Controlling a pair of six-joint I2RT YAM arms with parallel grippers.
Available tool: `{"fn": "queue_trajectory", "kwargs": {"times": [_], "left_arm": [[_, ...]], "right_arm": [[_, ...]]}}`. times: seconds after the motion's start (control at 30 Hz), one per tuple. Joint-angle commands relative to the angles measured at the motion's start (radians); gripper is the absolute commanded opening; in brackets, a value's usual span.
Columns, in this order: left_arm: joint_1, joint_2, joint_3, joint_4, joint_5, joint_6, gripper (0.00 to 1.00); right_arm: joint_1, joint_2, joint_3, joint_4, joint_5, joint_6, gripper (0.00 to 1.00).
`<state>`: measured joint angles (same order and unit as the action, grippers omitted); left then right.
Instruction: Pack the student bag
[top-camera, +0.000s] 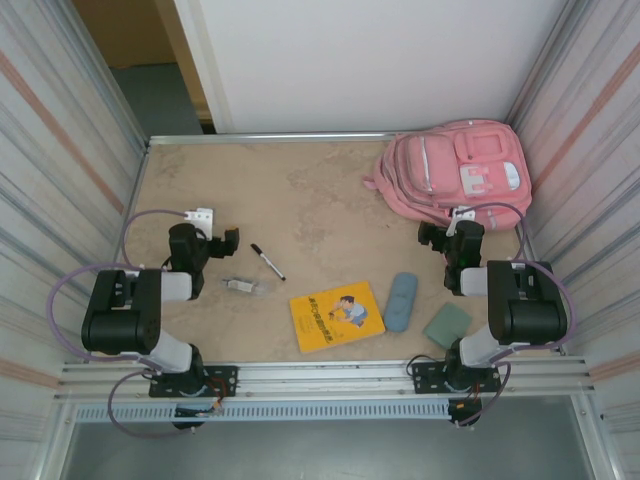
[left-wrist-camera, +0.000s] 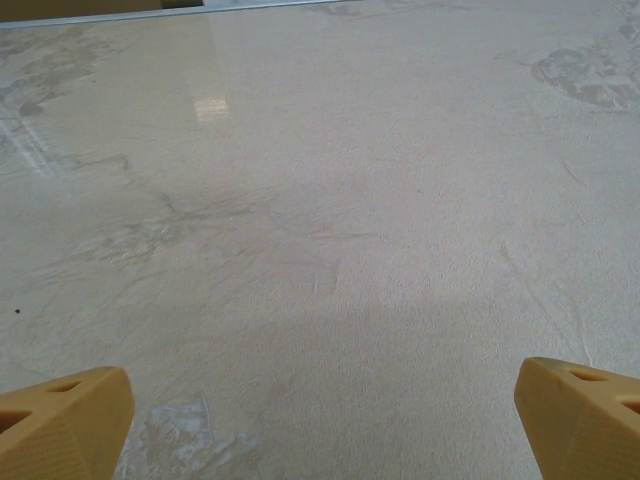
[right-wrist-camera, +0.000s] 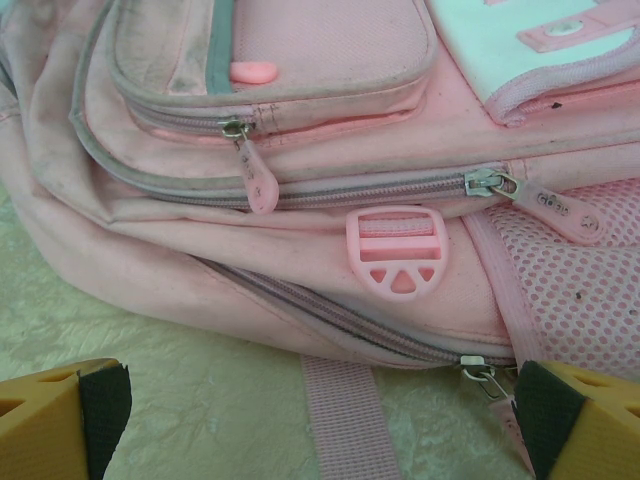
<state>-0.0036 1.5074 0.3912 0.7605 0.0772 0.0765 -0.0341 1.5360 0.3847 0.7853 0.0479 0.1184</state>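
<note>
Student bag (top-camera: 455, 180) slumped at bench's (top-camera: 320, 190) far right corner; right claw (top-camera: 447, 228) spread wide by lower zip pull (right-wrist-camera: 485, 380), left claw (left-wrist-camera: 320, 420) parted over bench. Risk: pinching strap (right-wrist-camera: 340, 420), not pull.

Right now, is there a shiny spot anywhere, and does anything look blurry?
Left wrist view: a bright glare patch sits on the table near the top left, with a faint shadow lower down. Right wrist view: the backpack is sharp and evenly lit. Top view: the white wall is brightest.
</note>
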Motion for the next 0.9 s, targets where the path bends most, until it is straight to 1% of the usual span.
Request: {"fn": "queue_trajectory", "kwargs": {"times": [0.0, 0.3, 0.33, 0.37, 0.4, 0.43, 0.47, 0.5, 0.53, 0.57, 0.6, 0.63, 0.67, 0.7, 0.73, 0.77, 0.8, 0.83, 0.87], "left_arm": [[-0.003, 0.004, 0.022, 0.027, -0.019, -0.011, 0.99], [-0.003, 0.002, 0.020, 0.030, -0.019, -0.008, 0.99], [-0.002, 0.004, 0.021, 0.029, -0.019, -0.008, 0.99], [-0.002, 0.004, 0.021, 0.029, -0.018, -0.009, 0.98], [-0.002, 0.002, 0.021, 0.031, -0.018, -0.008, 0.99], [-0.004, -0.004, 0.029, 0.021, -0.022, -0.005, 0.99], [-0.018, -0.028, 0.040, -0.015, -0.033, 0.010, 0.99], [-0.041, -0.061, 0.052, -0.073, -0.073, 0.026, 0.99], [-0.081, -0.108, 0.077, -0.168, -0.151, 0.035, 0.99], [-0.118, -0.140, 0.098, -0.234, -0.227, 0.034, 0.99], [-0.173, -0.170, 0.113, -0.283, -0.319, 0.042, 0.98], [-0.231, -0.203, 0.121, -0.317, -0.405, 0.060, 0.99], [-0.283, -0.231, 0.133, -0.352, -0.468, 0.081, 0.99], [-0.334, -0.263, 0.154, -0.406, -0.524, 0.085, 0.99], [-0.374, -0.300, 0.189, -0.509, -0.557, 0.035, 0.99], [-0.395, -0.329, 0.229, -0.613, -0.540, -0.033, 0.99], [-0.395, -0.358, 0.272, -0.716, -0.471, -0.124, 0.99], [-0.383, -0.378, 0.302, -0.782, -0.383, -0.224, 0.99], [-0.363, -0.388, 0.320, -0.816, -0.282, -0.275, 0.99]], "right_arm": [[-0.004, 0.005, 0.023, 0.020, -0.010, -0.024, 1.00], [-0.007, 0.004, 0.020, 0.024, -0.020, -0.024, 1.00], [-0.005, 0.001, 0.041, -0.014, -0.027, -0.025, 1.00], [-0.020, -0.003, 0.048, -0.033, -0.067, -0.024, 1.00], [-0.024, -0.010, 0.046, -0.030, -0.065, -0.017, 1.00], [-0.022, -0.036, 0.050, -0.060, -0.033, -0.007, 1.00], [-0.016, -0.071, 0.072, -0.130, -0.001, -0.001, 1.00], [-0.010, -0.102, 0.094, -0.194, 0.048, 0.009, 1.00], [0.002, -0.141, 0.118, -0.269, 0.106, 0.020, 1.00], [0.022, -0.175, 0.132, -0.308, 0.169, 0.026, 1.00], [0.051, -0.213, 0.135, -0.332, 0.260, 0.047, 1.00], [0.069, -0.256, 0.139, -0.357, 0.302, 0.094, 1.00], [0.072, -0.292, 0.140, -0.382, 0.300, 0.175, 1.00], [0.057, -0.331, 0.149, -0.429, 0.255, 0.293, 1.00], [0.019, -0.345, 0.166, -0.455, 0.107, 0.360, 1.00], [-0.003, -0.335, 0.198, -0.482, -0.029, 0.387, 1.00], [0.011, -0.304, 0.274, -0.577, -0.085, 0.378, 1.00], [0.052, -0.254, 0.369, -0.692, -0.078, 0.321, 1.00], [0.100, -0.204, 0.456, -0.784, -0.067, 0.270, 1.00]]}}
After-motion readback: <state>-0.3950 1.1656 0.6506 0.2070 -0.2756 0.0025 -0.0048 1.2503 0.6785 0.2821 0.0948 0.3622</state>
